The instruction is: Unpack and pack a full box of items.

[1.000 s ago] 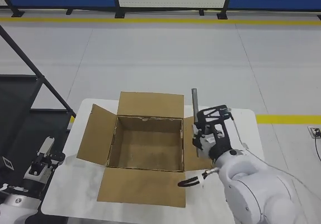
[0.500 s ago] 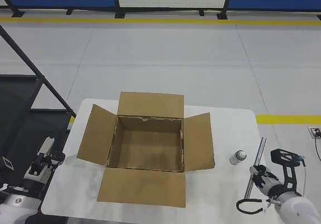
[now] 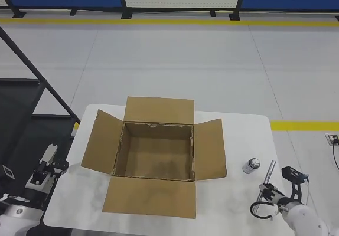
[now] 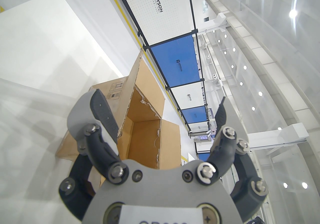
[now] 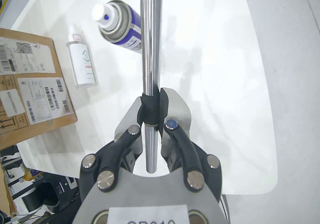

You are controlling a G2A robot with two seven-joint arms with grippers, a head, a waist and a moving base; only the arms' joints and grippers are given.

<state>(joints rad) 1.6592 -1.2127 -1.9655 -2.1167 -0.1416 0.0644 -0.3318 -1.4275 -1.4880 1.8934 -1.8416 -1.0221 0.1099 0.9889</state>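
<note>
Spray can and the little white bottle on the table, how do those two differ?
The spray can is blue with a silver shoulder and white nozzle; the white bottle is pale all over. The spray can stands upright, while the white bottle lies on its side. The spray can is stouter, the white bottle slimmer. Both rest on the table, outside the box.

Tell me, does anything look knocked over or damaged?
A small white bottle seems to lie flat on the table beside the box flap, while the spray can stands upright. The box rim looks ragged.
</note>
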